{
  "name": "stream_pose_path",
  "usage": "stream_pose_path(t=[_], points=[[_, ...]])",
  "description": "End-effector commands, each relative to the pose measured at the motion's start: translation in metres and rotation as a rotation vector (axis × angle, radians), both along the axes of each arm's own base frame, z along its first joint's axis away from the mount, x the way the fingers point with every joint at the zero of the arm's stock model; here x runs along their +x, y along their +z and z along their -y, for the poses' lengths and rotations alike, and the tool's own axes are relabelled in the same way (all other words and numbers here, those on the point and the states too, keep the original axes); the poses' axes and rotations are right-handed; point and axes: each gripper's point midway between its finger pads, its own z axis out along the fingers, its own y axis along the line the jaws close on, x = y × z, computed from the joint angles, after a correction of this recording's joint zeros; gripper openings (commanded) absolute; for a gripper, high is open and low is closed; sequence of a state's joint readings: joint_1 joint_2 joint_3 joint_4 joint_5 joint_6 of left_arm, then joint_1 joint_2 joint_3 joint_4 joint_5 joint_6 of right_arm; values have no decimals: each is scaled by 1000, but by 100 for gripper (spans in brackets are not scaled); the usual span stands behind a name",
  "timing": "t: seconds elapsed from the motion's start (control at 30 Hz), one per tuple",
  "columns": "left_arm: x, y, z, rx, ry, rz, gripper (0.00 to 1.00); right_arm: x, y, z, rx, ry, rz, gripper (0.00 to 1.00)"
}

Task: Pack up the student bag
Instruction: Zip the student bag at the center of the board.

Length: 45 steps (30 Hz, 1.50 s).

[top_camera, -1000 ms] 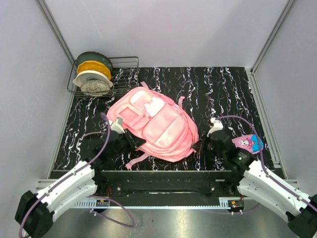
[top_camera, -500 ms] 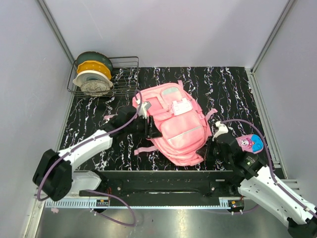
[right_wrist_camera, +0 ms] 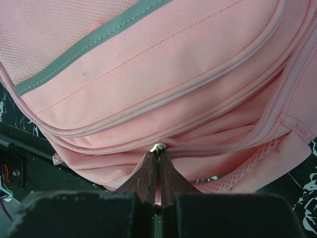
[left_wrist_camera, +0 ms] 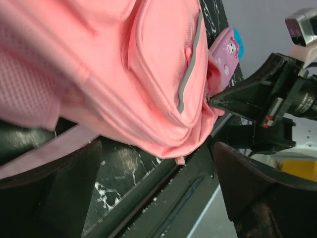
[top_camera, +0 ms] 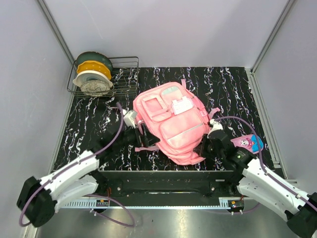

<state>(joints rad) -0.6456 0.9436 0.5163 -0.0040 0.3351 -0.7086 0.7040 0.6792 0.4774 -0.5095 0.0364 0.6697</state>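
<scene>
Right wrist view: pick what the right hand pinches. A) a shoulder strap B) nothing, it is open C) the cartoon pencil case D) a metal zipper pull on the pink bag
D: the right hand is shut, its tips meeting on the small zipper pull on the zip line of the student bag.

A large pink fabric backpack (top_camera: 171, 124) fills the middle of the black white-veined desk (top_camera: 233, 89); bare desk lies behind it and at far right. A wire rack of plates and bowls blocks the far-left corner. A small pink-purple cartoon pencil case (top_camera: 249, 143) narrows the near-right side.
</scene>
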Motion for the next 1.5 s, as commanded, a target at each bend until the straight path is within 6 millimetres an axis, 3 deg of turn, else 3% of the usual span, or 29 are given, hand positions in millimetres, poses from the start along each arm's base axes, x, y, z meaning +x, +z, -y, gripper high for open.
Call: stream_pose_path(t=[0.0, 0.03, 0.07, 0.2, 0.23, 0.3, 0.37, 0.4, 0.43, 0.5, 0.53, 0.57, 0.63, 0.67, 0.7, 0.77, 0.87, 0.97, 1.0, 1.07, 1.1, 1.17, 1.33, 1.47], points=[[-6, -5, -6, -121, 229, -47, 99, 33, 32, -12, 64, -48, 141, 0], [-9, 5, -2, -174, 238, -24, 99, 34, 32, -12, 65, -46, 141, 0], [-14, -4, -1, -182, 252, -33, 99, 34, 31, -13, 63, -45, 138, 0], [-18, 7, 16, -262, 325, 5, 99, 29, 30, -15, 93, -32, 134, 0], [-16, 0, 20, -239, 336, 4, 99, 27, 33, -16, 106, -26, 139, 0], [-13, 12, 32, -286, 347, 35, 99, 22, 33, -18, 127, -8, 127, 0], [-11, 7, 43, -295, 347, 43, 99, 18, 34, -20, 148, 2, 124, 0], [-8, 18, 49, -343, 345, 58, 99, 16, 33, -18, 144, 1, 121, 0], [-6, 8, 55, -317, 343, 51, 99, 16, 33, -17, 143, 1, 124, 0], [-3, 15, 65, -330, 333, 58, 97, 14, 33, -15, 133, 3, 126, 0], [-2, 8, 69, -318, 326, 54, 91, 13, 35, -15, 137, 6, 135, 0], [-2, 8, 72, -325, 321, 53, 69, 13, 38, -15, 141, 9, 141, 0], [-2, 6, 75, -339, 320, 40, 43, 14, 39, -12, 138, -4, 152, 0], [-2, 4, 73, -336, 318, 38, 23, 15, 38, -9, 122, -15, 155, 0], [-3, 0, 72, -324, 319, 33, 12, 15, 37, -8, 116, -13, 158, 0], [-5, -3, 62, -310, 336, 29, 0, 18, 30, -5, 87, -22, 152, 0], [0, -9, 33, -247, 385, 44, 0, 19, 20, -2, 37, -25, 134, 0], [7, -7, -12, -201, 428, 69, 0, 20, 18, -3, 27, -22, 120, 0], [12, -1, -37, -173, 468, 98, 0, 20, 17, -3, 25, -24, 118, 0], [19, 10, -65, -137, 515, 136, 0, 19, 14, -5, 23, -13, 102, 0], [13, 5, -81, -64, 517, 145, 0, 18, 14, -6, 26, -4, 99, 0], [14, 15, -97, -39, 532, 173, 0, 15, 13, -13, 44, 28, 89, 0], [13, -6, -103, 68, 469, 108, 0, 11, 6, -20, 41, 80, 55, 0], [17, 2, -90, -18, 383, 95, 0, 6, 6, -20, 68, 75, 46, 0]])
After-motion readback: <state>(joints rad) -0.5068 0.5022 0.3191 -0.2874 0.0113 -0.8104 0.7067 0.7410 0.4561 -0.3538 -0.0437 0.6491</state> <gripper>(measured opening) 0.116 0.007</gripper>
